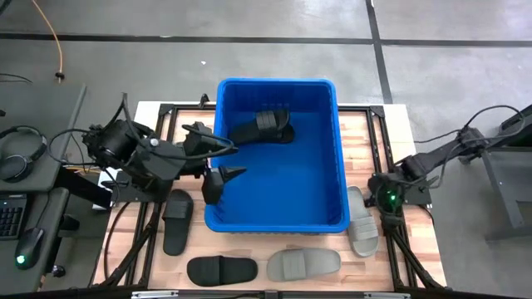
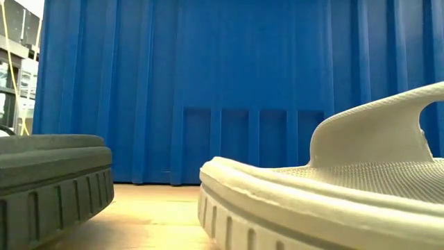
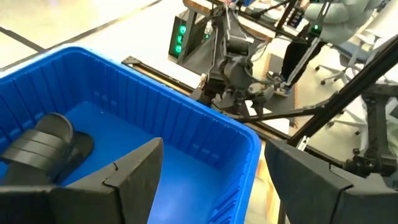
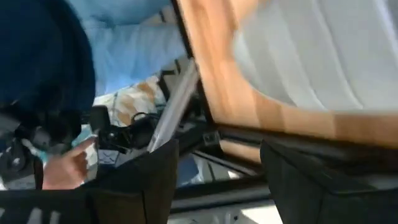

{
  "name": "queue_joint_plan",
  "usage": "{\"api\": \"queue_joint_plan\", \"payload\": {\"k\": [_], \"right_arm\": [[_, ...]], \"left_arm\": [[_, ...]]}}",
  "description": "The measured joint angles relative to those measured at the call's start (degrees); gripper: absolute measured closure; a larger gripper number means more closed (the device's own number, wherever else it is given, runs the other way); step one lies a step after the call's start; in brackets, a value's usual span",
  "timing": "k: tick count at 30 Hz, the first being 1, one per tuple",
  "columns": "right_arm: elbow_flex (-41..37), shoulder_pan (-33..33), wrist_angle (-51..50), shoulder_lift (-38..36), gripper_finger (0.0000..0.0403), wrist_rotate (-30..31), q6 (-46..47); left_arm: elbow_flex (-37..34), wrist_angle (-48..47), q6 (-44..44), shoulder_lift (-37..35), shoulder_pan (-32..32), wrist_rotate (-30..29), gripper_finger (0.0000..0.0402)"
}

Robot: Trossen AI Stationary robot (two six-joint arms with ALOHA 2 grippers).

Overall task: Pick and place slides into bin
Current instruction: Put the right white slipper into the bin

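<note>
Grey slide (image 2: 326, 187) and a black one (image 1: 221, 269) lie just before the bin's (image 1: 274, 223) near wall, long axes along it. Another grey slide (image 1: 362, 221) lies lengthwise beside the bin's right wall, under the right gripper (image 1: 384, 199), which looks open and empty. Left gripper (image 1: 218, 162), open wide and empty, straddles the bin's left rim beside a black slide (image 1: 178, 221); inside lie two black slides (image 1: 262, 128).

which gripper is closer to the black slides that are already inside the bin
Left. The left gripper hangs open over the bin's left rim, just beside the black slides inside. The right gripper is outside the bin's right wall, near a grey slide on the table.
</note>
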Motion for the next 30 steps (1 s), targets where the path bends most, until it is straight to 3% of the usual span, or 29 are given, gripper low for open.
{"api": "queue_joint_plan", "payload": {"k": [3, 10, 13, 18, 30], "right_arm": [[1.1, -1.7, 0.9, 0.8, 0.0187, -0.2, -2.1], [1.3, -8.4, -7.8, 2.3, 0.0187, 7.2, -11.0], [1.3, -10.9, -8.4, 2.8, 0.0187, 6.7, -13.9], [1.3, -13.8, -8.4, 3.2, 0.0187, 11.8, -13.6], [1.3, -11.1, -9.1, 11.9, 0.0203, 12.2, -14.8]], "left_arm": [[0.0, 0.2, -0.4, 0.6, 0.0, 0.0, 0.0131], [0.0, 0.2, -0.5, 1.3, 0.0, 0.2, 0.0131], [0.0, 0.9, -0.4, 1.3, 0.0, 0.2, 0.0131], [0.0, 1.9, -0.1, 1.3, 0.0, 0.2, 0.0131], [0.0, 3.7, 0.0, 1.4, 0.0, 1.2, 0.0131]]}}
